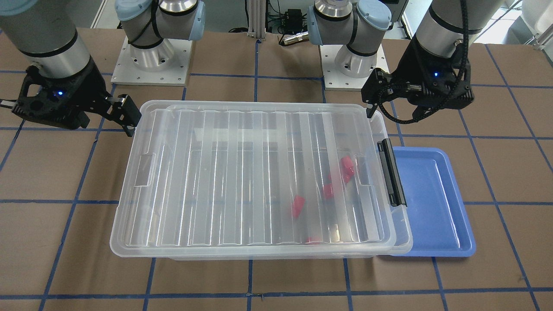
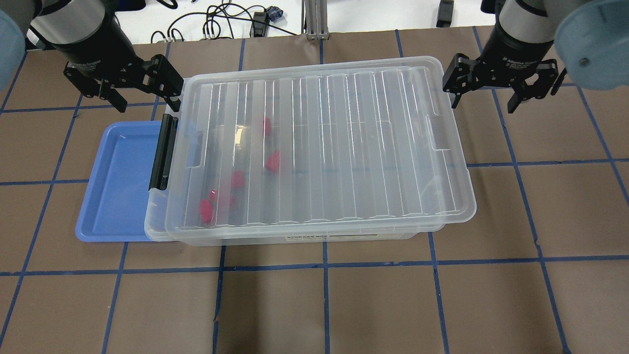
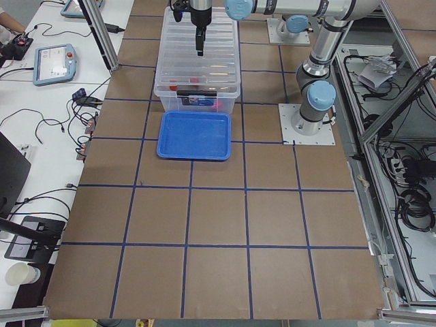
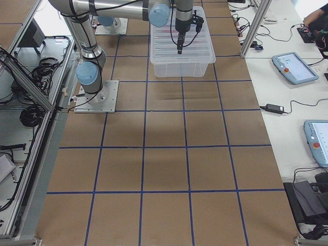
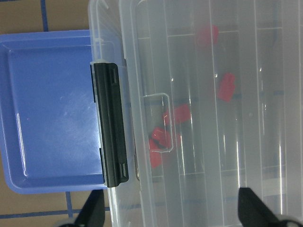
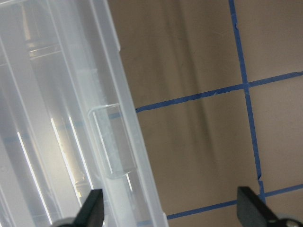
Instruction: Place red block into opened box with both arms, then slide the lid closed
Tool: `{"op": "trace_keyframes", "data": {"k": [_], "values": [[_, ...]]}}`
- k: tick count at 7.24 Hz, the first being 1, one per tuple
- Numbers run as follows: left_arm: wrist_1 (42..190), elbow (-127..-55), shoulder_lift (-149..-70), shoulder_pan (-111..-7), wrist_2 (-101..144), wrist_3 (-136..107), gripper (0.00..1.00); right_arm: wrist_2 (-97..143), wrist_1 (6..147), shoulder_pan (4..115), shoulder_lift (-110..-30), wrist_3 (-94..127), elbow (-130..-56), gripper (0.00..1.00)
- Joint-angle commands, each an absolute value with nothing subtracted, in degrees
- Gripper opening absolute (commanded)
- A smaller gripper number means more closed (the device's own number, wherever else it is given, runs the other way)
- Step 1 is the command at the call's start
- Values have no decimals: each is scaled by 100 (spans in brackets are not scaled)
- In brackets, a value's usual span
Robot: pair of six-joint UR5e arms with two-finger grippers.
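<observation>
1. Small glossy red plastic blocks (image 2: 273, 161) inside large clear plastic box (image 2: 304, 238), toward its left end, under flat ribbed clear lid (image 2: 344, 147).
2. Left tool (image 2: 147, 105) wide open, empty, high above box's left end; blocks below, to its right.
3. Right tool (image 2: 483, 107) wide open, empty, high above lid's right end, well apart from blocks.

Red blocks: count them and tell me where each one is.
5 red blocks, all inside the box under the lid, toward its handle; ribbing may hide more.
</observation>
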State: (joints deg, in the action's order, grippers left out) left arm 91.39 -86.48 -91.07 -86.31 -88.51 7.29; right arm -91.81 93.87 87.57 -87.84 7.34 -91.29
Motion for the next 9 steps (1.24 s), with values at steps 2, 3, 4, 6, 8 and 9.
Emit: {"op": "trace_keyframes", "data": {"k": [2, 3, 4, 6, 8, 9], "values": [[9132, -8648, -9114, -8631, -8851, 729, 100, -8702, 9343, 8859, -8903, 738, -9158, 100], [9141, -8648, -9106, -8631, -8859, 729, 100, -8771, 9334, 8851, -8877, 738, -9158, 100], [9141, -8648, -9114, -8631, -8859, 729, 100, -8771, 9334, 8824, -8877, 738, -9158, 100], [9123, -8648, -9123, -8631, -8859, 738, 100, -8789, 9316, 8807, -8877, 738, -9158, 100], [9088, -8657, -9123, -8631, -9200, 712, 100, -8789, 9211, 8815, -8903, 738, -9158, 100], [9088, -8649, -9149, -8631, -9150, 703, 100, -8789, 9220, 8807, -8886, 730, -9158, 100]]}}
